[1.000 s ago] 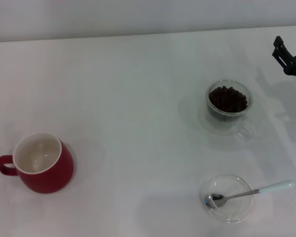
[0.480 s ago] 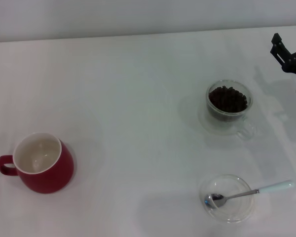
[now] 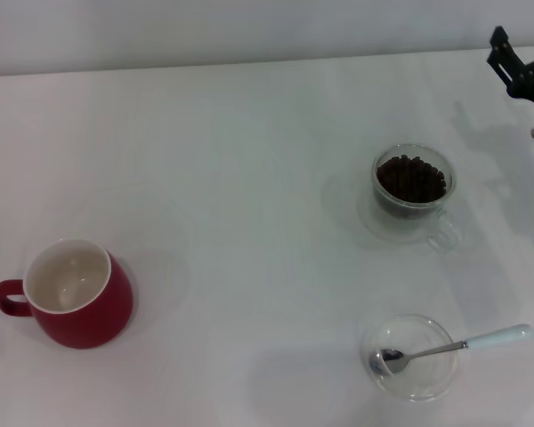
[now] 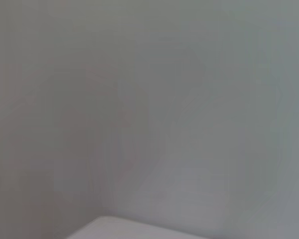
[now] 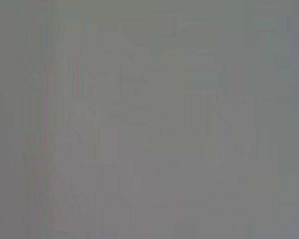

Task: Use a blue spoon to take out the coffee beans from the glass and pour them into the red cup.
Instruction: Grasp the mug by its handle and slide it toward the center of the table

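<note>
Nothing in hand yet, and the risks sit at the start: the blue spoon (image 3: 454, 348) lies with its metal bowl inside a shallow glass dish (image 3: 409, 356) and its pale handle jutting out over the rim toward the right edge of the table (image 3: 249, 160) — a careless pinch on that raised handle could tip the dish or flick the spoon out of it, in my judgement. The glass (image 3: 414, 191) is heaped nearly to the brim with coffee beans (image 3: 411, 178), so a deep scoop would likely spill some over the side. And the red cup (image 3: 71, 294) stands far off on the left near side, well apart from the glass — a long carry for a loaded spoon, with beans prone to roll off if it tilts. Now the end effector: the right gripper (image 3: 521, 71) shows only as a dark piece at the far right edge, above and beyond the glass, touching nothing and holding nothing I can see; whether its fingers are spread or pressed together I cannot tell. The left gripper is out of sight, and the wrist views show only blank grey, but for a pale edge at the bottom of the left one.
</note>
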